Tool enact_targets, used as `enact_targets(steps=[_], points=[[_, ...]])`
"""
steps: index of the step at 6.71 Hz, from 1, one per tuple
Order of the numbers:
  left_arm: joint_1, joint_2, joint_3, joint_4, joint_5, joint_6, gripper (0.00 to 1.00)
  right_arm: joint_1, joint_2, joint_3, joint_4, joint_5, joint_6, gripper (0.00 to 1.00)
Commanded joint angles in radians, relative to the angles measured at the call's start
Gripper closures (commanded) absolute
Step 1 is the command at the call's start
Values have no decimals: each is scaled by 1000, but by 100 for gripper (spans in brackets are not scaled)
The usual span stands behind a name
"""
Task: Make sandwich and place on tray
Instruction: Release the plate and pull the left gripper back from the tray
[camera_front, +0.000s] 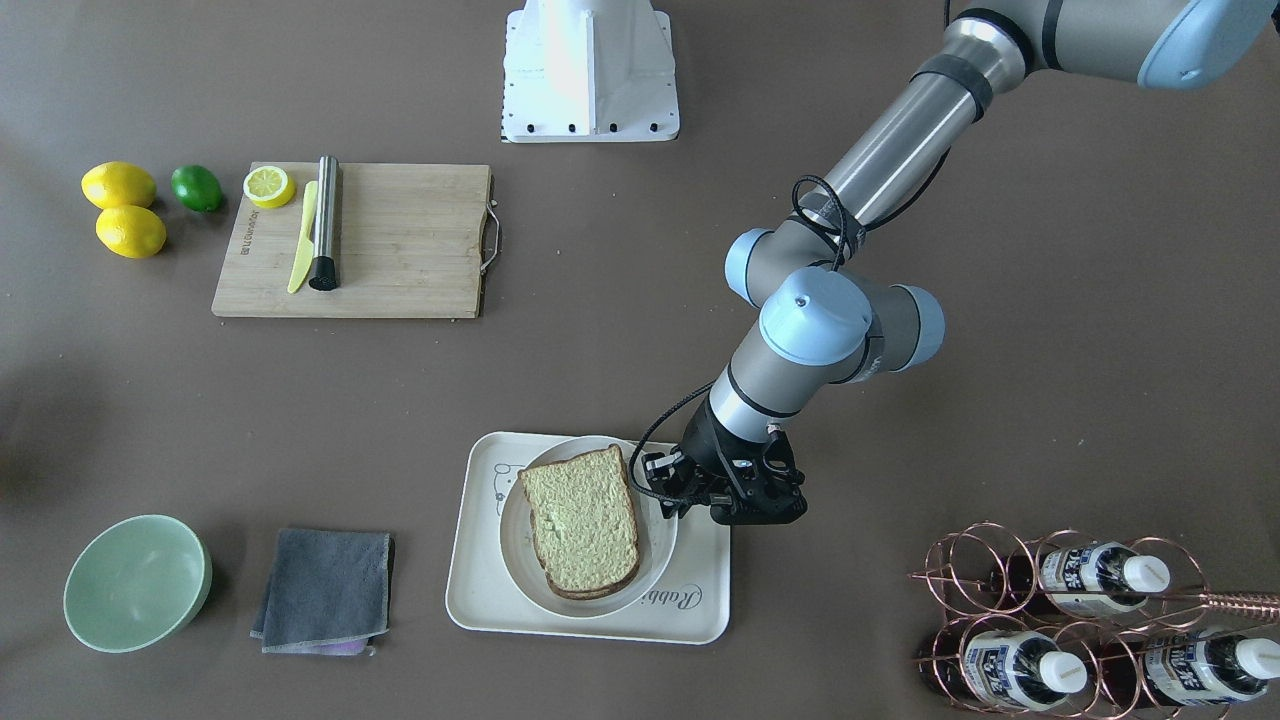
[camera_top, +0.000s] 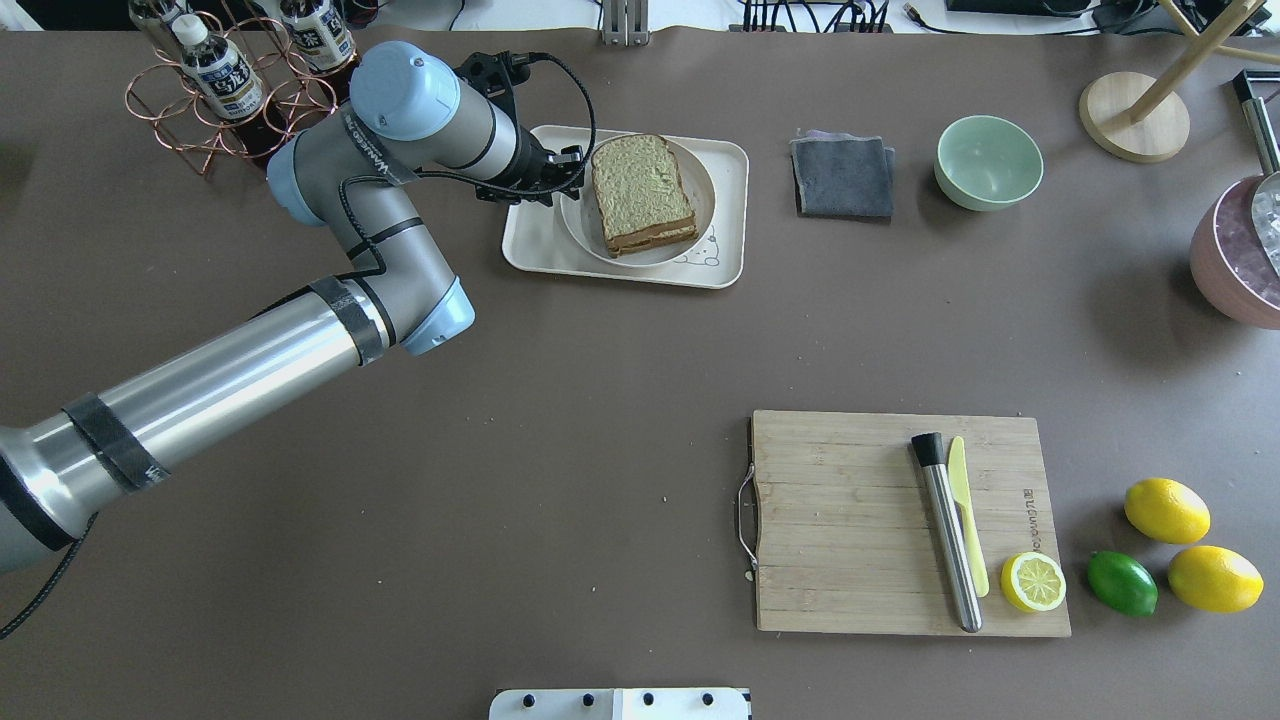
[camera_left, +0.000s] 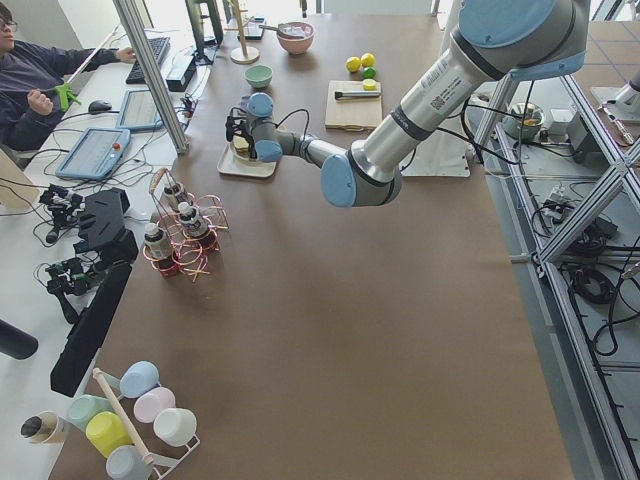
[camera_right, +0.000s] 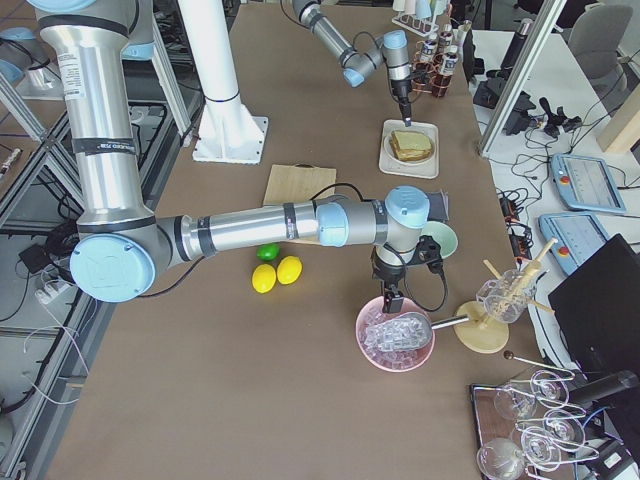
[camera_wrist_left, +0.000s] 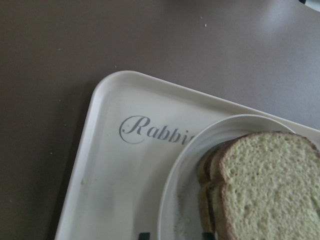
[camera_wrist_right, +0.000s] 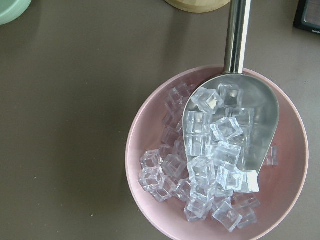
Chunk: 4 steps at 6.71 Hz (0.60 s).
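Mint-green bowl (camera_front: 135, 582) sits at the near left edge of the table in the front-facing view, with a grey cloth (camera_front: 325, 590) just beside it to the right. Next comes the tray (camera_front: 478, 592), cream, bearing a round white plate (camera_front: 660, 548). The sandwich (camera_front: 582, 520), two stacked slices of crusted bread, lies on that plate. At the tray's right edge hangs the left gripper (camera_front: 738, 497), its claw apart: in the wrist view one dark fingertip (camera_wrist_left: 144, 235) shows outside the plate's rim, the other inside it. Farther right stands a copper wire rack (camera_front: 985, 562) of bottles. The right gripper (camera_right: 388, 300) hovers over a pink bowl (camera_right: 372, 352) of ice cubes; whether its claw is apart or together cannot be told.
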Motion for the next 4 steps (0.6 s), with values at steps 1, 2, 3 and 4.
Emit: enact_targets(steps=[1,2,3,4], points=[[-10,74,-138,19,-16,-2,2,0,-11,-1,0,1,0,0],[-13,172,-294,80,-89,0,2,0,-17,1,0,1,0,0],[-19,221,-415,197,-132,4,2,0,-29,1,0,3,-1,0],[-36,290,-546,318,-134,9,2,2,-49,7,2,1,-3,0]])
